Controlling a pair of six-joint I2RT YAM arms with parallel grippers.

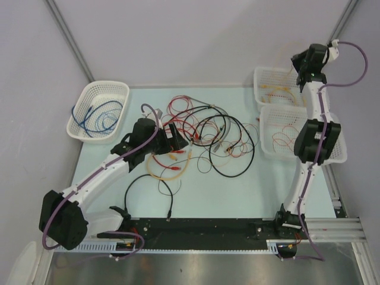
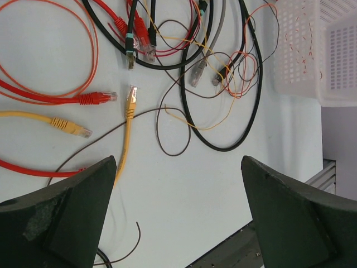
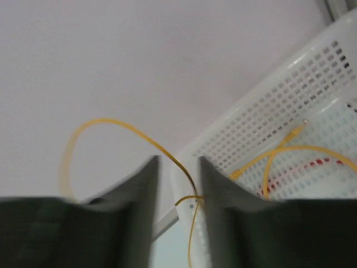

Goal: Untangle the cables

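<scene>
Tangle of thin red, orange-yellow and black cables lies on pale table. Left gripper hovers above tangle's left side, jaws spread wide, holding nothing. Right gripper well right of tangle, over white perforated plastic basket. Its jaws slightly parted, thin yellow cable running through gap.

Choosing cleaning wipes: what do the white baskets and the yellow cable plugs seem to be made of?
White baskets: probably moulded plastic, matte, going by the uniform perforated walls. Yellow cable plugs: apparently clear hard plastic with a translucent tip, behind a yellow, rubbery-looking boot.
</scene>
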